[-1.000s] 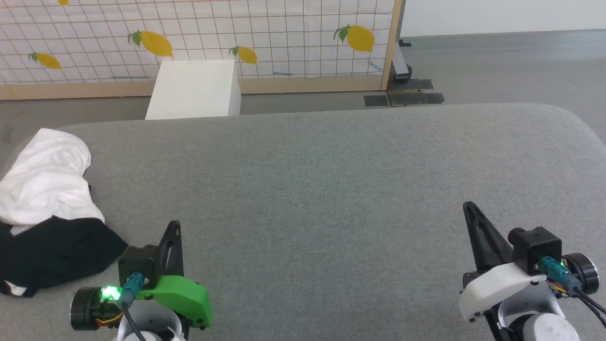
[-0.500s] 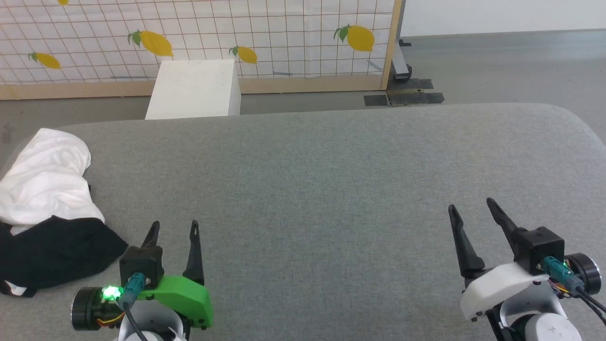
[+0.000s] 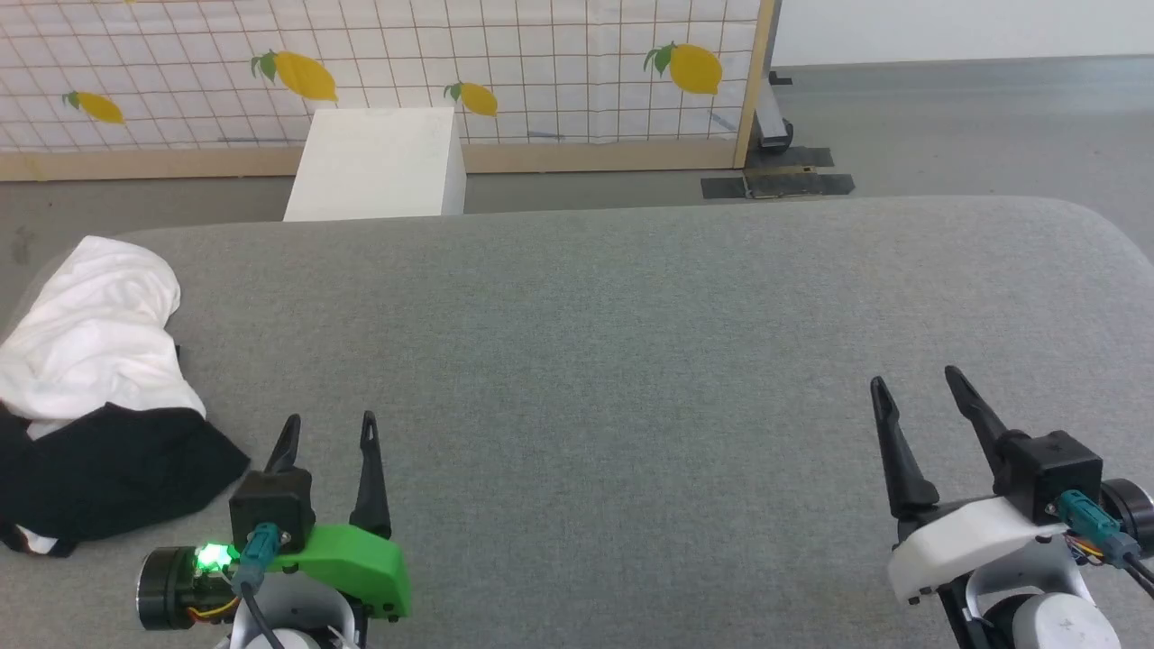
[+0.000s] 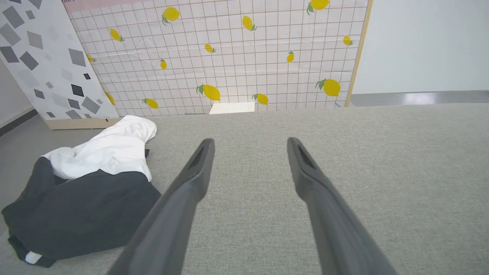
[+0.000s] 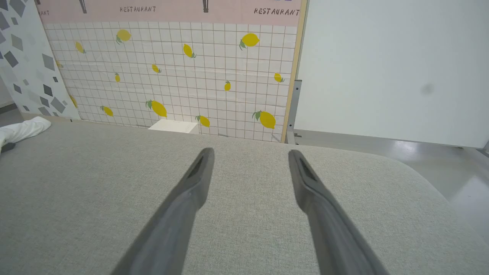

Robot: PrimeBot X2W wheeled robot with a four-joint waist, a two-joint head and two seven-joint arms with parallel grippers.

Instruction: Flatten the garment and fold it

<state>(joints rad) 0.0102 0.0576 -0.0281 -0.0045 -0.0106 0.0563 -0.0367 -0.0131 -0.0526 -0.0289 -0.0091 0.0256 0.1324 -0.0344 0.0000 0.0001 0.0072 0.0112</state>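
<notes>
The garment (image 3: 86,361) lies crumpled at the left edge of the grey table (image 3: 631,361), its white body bunched toward the far side and a black sleeve spread toward me. In the left wrist view the garment (image 4: 88,179) sits left of the fingers. My left gripper (image 3: 329,428) stands open just right of the black sleeve, apart from it and holding nothing. At the lower right, far from the garment, my right gripper (image 3: 915,383) is open and empty. The right wrist view catches a bit of the white cloth (image 5: 21,130) at its left edge.
A white box (image 3: 379,167) stands on the floor behind the table. Behind it runs a lemon-patterned tiled panel (image 3: 541,72) with a wooden frame. Grey floor (image 3: 947,126) lies beyond the table's rounded far right corner.
Both grippers went from shut to open. The camera has shifted slightly, so the whole scene sits a little differently.
</notes>
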